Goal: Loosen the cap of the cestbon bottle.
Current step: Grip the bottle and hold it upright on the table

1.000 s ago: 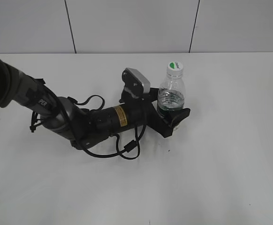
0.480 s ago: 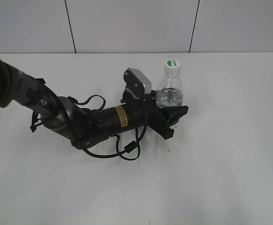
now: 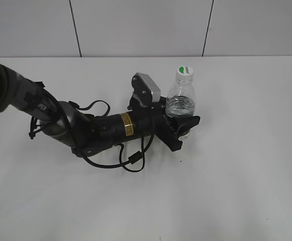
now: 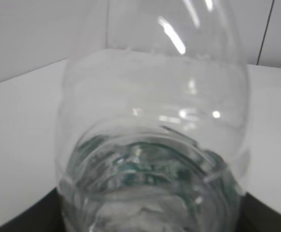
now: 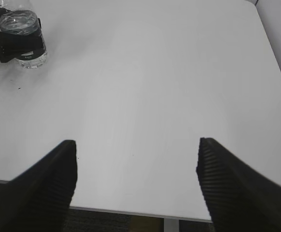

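One capped cestbon bottle (image 3: 182, 103), part-filled.

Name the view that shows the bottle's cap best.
The exterior view: the cap shows whole, white with a green patch, on the cestbon bottle. The left wrist view fills with the bottle's clear body, no cap. The right wrist view shows the bottle cut off at the edge, cap unseen.
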Controlling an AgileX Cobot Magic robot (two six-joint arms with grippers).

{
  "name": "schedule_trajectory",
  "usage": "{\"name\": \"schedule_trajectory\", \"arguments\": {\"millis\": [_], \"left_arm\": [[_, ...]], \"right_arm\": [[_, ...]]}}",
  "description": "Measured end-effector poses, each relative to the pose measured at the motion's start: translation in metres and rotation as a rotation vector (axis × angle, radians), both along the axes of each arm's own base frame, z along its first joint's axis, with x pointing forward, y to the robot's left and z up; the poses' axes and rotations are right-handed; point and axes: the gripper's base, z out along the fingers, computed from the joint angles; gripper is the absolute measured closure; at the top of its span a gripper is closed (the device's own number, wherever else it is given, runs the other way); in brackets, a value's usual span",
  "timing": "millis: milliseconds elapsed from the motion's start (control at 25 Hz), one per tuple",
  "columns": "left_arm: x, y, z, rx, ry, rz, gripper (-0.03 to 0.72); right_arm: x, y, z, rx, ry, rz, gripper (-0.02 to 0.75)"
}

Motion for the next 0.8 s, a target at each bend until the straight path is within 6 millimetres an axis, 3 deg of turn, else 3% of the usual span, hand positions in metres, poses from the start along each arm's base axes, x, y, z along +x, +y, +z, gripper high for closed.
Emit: {"name": "schedule_trajectory", "arguments": {"millis": [240,440,600,800], "left_arm": [[-0.003,0.021,0.022,0.011,-0.032,-0.028,0.287],[-0.011,0.056,0.046,-0.033,-0.046,-0.030,0.287],[-0.015,0.079,0.041,0.001,0.023,-0.068,0.287],[-0.024,0.081,0.035,0.051,0.063,-0.182,0.287]], "right_arm": [[0.000,0.000,0.000,0.000,0.000,0.000,0.148],[0.000,0.000,0.000,0.000,0.000,0.000,0.148],[0.000,0.000,0.000,0.000,0.000,0.000,0.148],[0.000,0.000,0.000,0.000,0.000,0.000,0.148]]}}
